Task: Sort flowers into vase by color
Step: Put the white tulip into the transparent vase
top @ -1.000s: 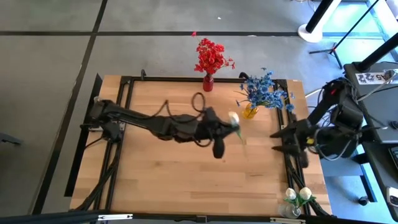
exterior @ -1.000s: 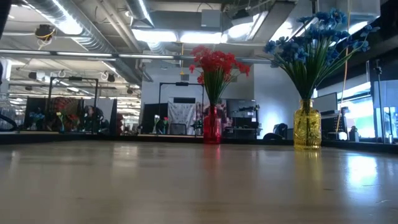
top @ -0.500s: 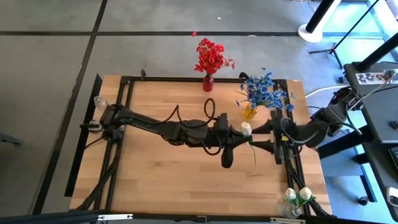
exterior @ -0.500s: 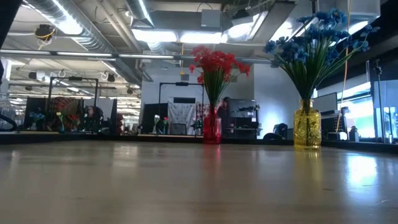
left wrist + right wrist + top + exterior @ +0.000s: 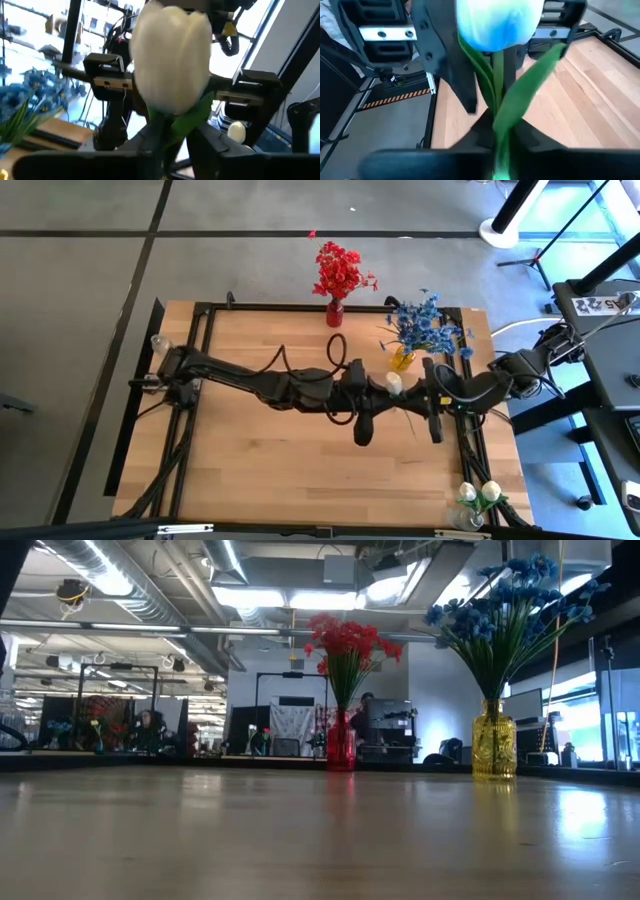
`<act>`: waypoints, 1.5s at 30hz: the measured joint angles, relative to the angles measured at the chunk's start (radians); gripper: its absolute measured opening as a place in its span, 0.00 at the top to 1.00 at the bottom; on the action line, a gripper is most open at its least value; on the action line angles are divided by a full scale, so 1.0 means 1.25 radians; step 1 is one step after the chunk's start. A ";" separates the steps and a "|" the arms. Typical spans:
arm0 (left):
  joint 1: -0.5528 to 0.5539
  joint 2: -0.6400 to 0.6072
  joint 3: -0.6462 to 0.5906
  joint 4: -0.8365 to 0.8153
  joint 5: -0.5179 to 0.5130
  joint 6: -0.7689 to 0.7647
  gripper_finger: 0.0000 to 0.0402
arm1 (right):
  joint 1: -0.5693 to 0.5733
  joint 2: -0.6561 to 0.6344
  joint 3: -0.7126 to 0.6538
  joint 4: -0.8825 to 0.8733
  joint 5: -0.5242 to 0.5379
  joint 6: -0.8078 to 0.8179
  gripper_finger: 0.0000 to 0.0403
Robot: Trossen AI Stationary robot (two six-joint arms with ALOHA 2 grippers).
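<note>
Left gripper (image 5: pixel 385 387) and right gripper (image 5: pixel 425 395) meet mid-table, a tulip (image 5: pixel 394 384) between them. Two vases (image 5: pixel 334 313) (image 5: pixel 402 359) stand behind them; another (image 5: pixel 470 515) sits well apart at the near corner.

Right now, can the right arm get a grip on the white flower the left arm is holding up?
Probably yes. The left gripper holds the white flower by its stem above mid-table, and the right gripper is right beside it with nearly closed fingers and the stem between them.
</note>
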 joint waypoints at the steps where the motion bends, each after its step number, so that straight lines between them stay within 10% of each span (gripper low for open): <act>1: 0.000 -0.012 0.000 -0.022 0.007 -0.012 0.81 | 0.000 0.000 0.000 0.002 0.000 0.000 0.96; 9: -0.012 -0.145 0.001 -0.292 0.161 -0.121 0.74 | 0.002 -0.070 0.004 0.004 -0.019 -0.033 0.98; 20: -0.041 -0.210 0.001 -0.297 0.117 -0.077 0.74 | 0.003 -0.225 0.003 -0.090 -0.397 -0.089 0.98; 26: -0.038 -0.210 0.001 -0.298 0.071 -0.129 0.74 | 0.045 -0.299 -0.084 -0.051 -0.459 -0.048 0.99; 36: -0.025 -0.210 0.001 -0.316 0.010 -0.138 0.74 | 0.306 -0.352 -0.366 0.389 -0.429 -0.007 0.99; 45: -0.012 -0.210 0.001 -0.319 -0.008 -0.178 0.74 | 0.606 -0.343 -0.424 0.444 -0.178 -0.124 0.99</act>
